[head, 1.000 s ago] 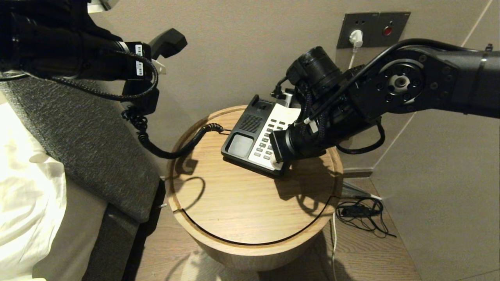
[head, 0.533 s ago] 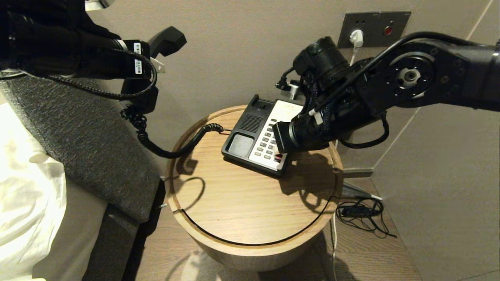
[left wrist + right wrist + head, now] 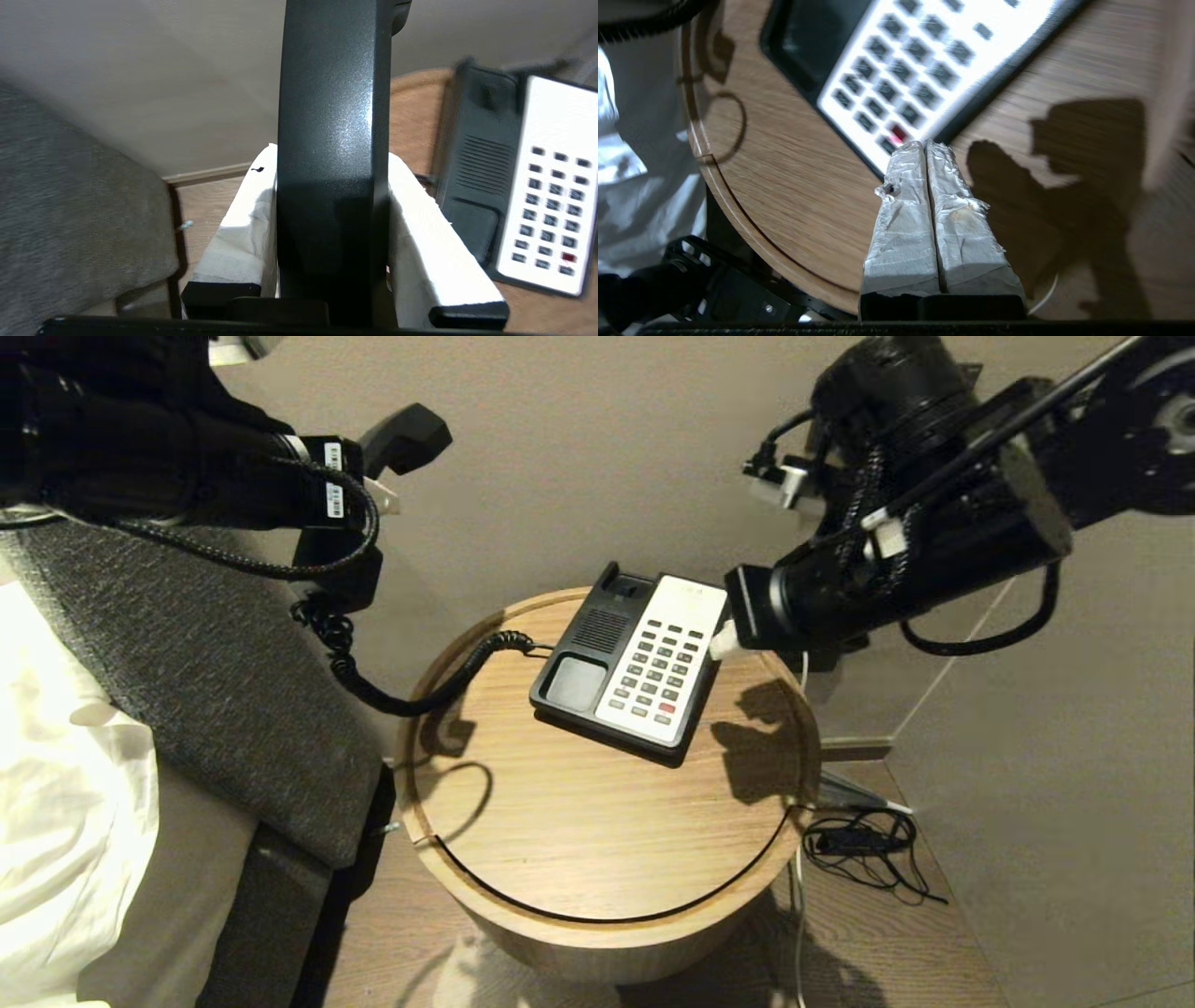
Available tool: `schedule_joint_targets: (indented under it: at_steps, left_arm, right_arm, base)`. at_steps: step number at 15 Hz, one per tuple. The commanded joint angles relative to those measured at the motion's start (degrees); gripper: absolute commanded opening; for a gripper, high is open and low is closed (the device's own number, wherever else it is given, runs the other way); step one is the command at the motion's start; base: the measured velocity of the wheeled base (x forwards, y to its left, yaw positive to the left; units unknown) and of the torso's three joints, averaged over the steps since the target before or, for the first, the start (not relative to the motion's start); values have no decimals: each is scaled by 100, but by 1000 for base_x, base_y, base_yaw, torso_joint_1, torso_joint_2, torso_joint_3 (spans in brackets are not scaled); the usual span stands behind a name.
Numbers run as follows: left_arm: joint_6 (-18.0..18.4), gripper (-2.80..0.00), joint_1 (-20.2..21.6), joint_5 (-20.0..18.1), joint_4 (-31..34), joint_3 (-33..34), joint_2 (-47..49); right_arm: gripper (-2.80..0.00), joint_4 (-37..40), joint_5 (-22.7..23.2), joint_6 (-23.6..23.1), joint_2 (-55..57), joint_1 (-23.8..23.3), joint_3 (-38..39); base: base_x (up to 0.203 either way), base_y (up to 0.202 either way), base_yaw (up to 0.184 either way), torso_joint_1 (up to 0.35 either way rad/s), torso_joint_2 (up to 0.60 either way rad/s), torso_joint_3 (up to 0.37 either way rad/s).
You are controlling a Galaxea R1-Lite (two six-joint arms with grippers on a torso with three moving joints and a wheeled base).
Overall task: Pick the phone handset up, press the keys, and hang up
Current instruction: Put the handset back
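On the near part of the round wooden surface [image 3: 597,840] you see only bare wood and shadows. Farther back, the phone base [image 3: 635,663] lies flat on it, with the white keypad [image 3: 665,658] on its right half and the empty handset cradle [image 3: 574,683] on its left half. The coiled cord [image 3: 411,695] leaves the left side of the base and rises off the surface toward your left arm.

Your right gripper [image 3: 724,641] hangs in the air just beside the right edge of the keypad, not touching the keys. Its taped fingers [image 3: 901,224] are pressed together along their full length, with nothing between them.

Your left gripper [image 3: 331,219] is raised high at the left, over the grey headboard [image 3: 215,681] and near the wall. Its fingers [image 3: 247,224] clamp the black handset [image 3: 403,434] from both sides, and the handset stands well apart from the base.
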Motion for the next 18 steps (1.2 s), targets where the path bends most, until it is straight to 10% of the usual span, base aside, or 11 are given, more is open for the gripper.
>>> schedule_joint_targets:
  at_steps: [1, 7, 12, 18]
  left_arm:
    - [-6, -280, -186, 9, 7, 12, 157]
    - [47, -280, -950, 90, -85, -68, 715]
    - [59, -280, -1424, 359, -92, -82, 1130]
    - [117, -280, -1674, 785, -108, -111, 1429]
  right_arm:
    - [-280, 146, 1, 118, -603, -418, -22]
    - [-280, 978, 53, 727, -2354, -1601, 30]
    - [-280, 1813, -3, 1820, -3814, -1746, 197]
    - [-280, 1913, -35, 2014, -4691, -1745, 990]
  base:
    - [0, 0, 0, 0, 0, 0]
    - [0, 0, 0, 0, 0, 0]
    - [0, 0, 0, 0, 0, 0]
    - [0, 0, 0, 0, 0, 0]
